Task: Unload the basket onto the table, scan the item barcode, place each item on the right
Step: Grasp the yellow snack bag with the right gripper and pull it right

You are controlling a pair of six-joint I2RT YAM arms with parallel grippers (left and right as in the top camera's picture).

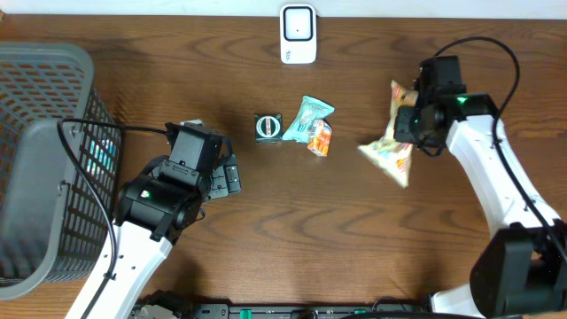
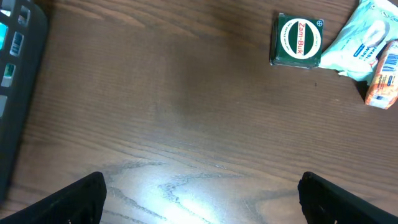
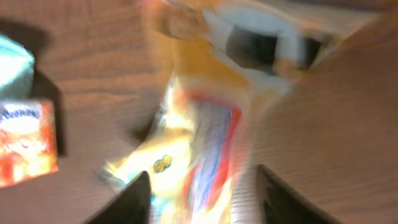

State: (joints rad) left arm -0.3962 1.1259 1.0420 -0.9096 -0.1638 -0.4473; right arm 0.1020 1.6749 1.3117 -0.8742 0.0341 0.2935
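Note:
A yellow snack bag (image 1: 390, 152) hangs tilted just below and left of my right gripper (image 1: 409, 124), above the table's right half. In the right wrist view the bag (image 3: 199, 143) is smeared by motion between the jaws of the right gripper (image 3: 204, 174). The jaws stand apart, with a gap on the right side. A white scanner (image 1: 299, 34) stands at the table's far edge, centre. My left gripper (image 1: 229, 175) is wide open over bare wood, with nothing between the jaws of the left gripper (image 2: 202, 180).
A green Zam-Buk box (image 1: 267, 127) (image 2: 298, 40), a teal packet (image 1: 307, 115) (image 2: 364, 40) and a small orange pack (image 1: 320, 138) (image 3: 25, 143) lie mid-table. A grey mesh basket (image 1: 44, 71) fills the left side. A dark object with cyan marks (image 2: 15, 74) sits left of my left gripper.

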